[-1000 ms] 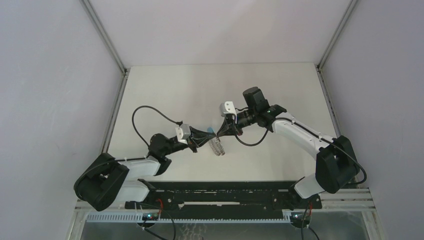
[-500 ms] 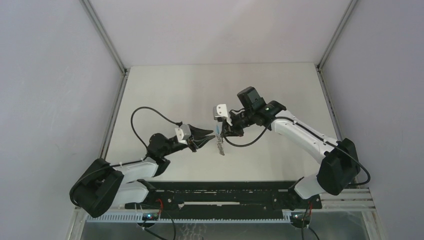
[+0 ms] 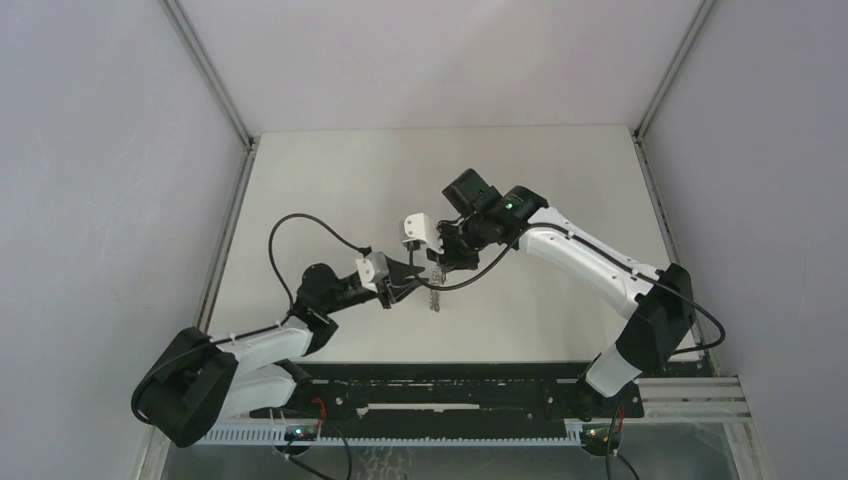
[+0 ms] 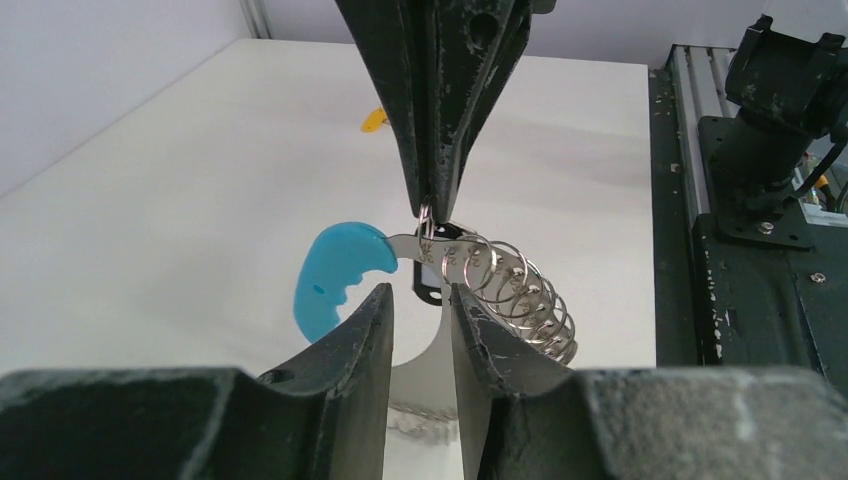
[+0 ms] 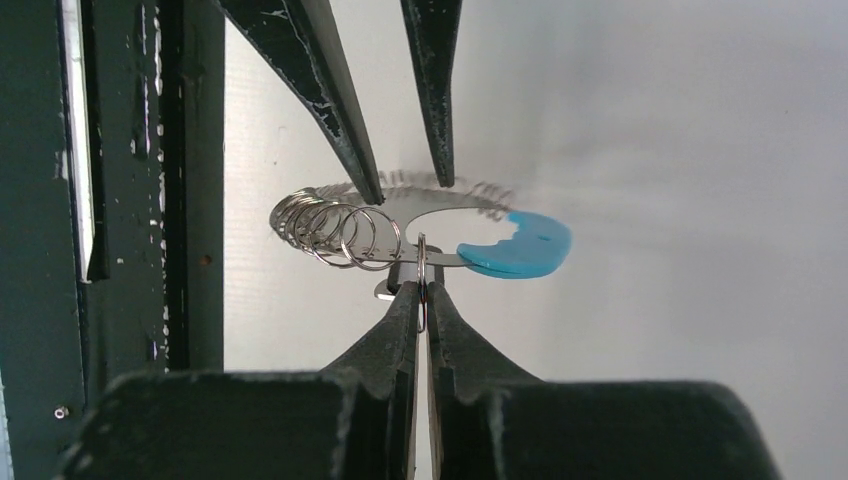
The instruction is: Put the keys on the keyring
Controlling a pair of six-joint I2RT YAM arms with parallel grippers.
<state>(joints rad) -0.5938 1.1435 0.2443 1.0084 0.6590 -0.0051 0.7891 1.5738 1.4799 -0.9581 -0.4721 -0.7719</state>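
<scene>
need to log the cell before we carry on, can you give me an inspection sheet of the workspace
surface: white table, no marks or spills seen
job's things: keyring, a silvery band with a blue end and a row of split rings, held off the table by the right gripper; yellow piece lying on the table beyond it
clutter: nothing seen
grippers: left gripper part open at the band; right gripper shut on a small ring at the band's edge
cables: black cable looping off the left wrist, another off the right wrist
surroundings: grey walls, black rail at the near edge
</scene>
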